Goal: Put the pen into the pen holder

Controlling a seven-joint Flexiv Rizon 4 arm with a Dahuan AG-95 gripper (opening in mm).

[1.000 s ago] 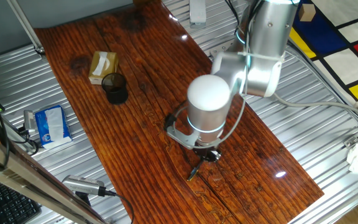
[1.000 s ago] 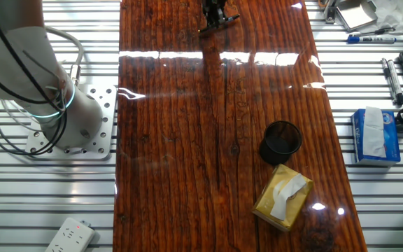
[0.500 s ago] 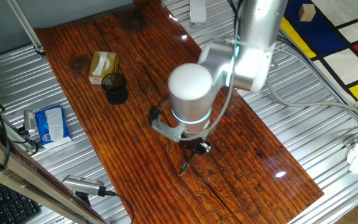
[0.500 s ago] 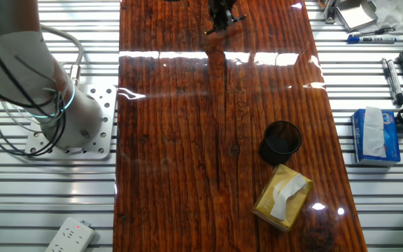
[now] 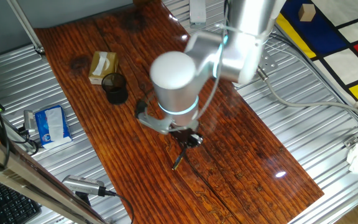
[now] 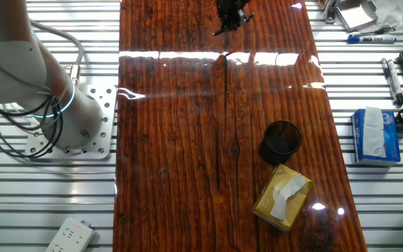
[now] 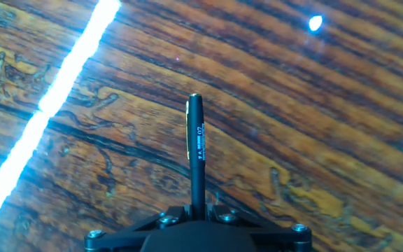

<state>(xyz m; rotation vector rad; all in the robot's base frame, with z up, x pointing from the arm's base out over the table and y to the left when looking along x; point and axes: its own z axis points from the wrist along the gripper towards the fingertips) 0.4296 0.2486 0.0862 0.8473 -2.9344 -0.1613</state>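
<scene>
Gripper [image 7: 197,213] clenched on pen [image 7: 196,150], lifted off table [image 5: 241,143], shaft sticking out sideways; pen holder [image 5: 115,88] well apart, beside cardboard box [image 5: 102,66].

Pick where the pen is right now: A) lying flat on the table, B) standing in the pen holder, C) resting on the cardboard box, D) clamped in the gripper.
D: the hand view shows the pen sticking out from the gripper, above the table.
</scene>
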